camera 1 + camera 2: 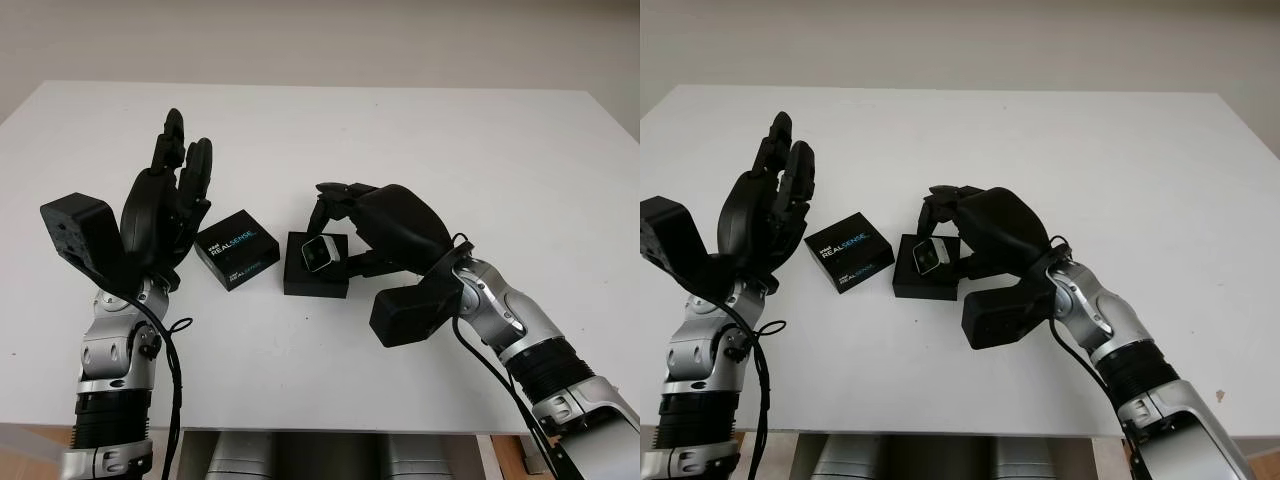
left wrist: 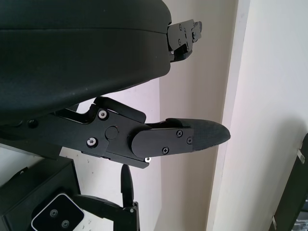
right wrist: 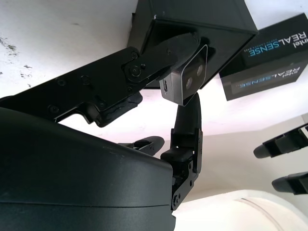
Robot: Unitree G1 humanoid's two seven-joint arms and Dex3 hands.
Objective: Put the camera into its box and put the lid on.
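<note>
The right hand (image 1: 335, 215) has its fingers pinched around the one small silver camera (image 1: 319, 253), holding it directly over the open black box (image 1: 316, 274); whether the camera's underside touches the box cannot be told. In the right wrist view the camera (image 3: 188, 78) shows two round lenses on its face, with a finger (image 3: 159, 55) pressed along one side and another below it.

There is one box and one lid. The lid (image 1: 237, 249), black with "REALSENSE" printed on top, lies flat just beside the box on the side toward the left arm, a narrow gap between them. The left hand (image 1: 170, 195) is open and holds nothing, raised about level just beyond the lid on the side away from the box.

Everything sits on one white table (image 1: 480, 160), whose far edge meets a plain pale wall (image 1: 320, 40) behind the box.
</note>
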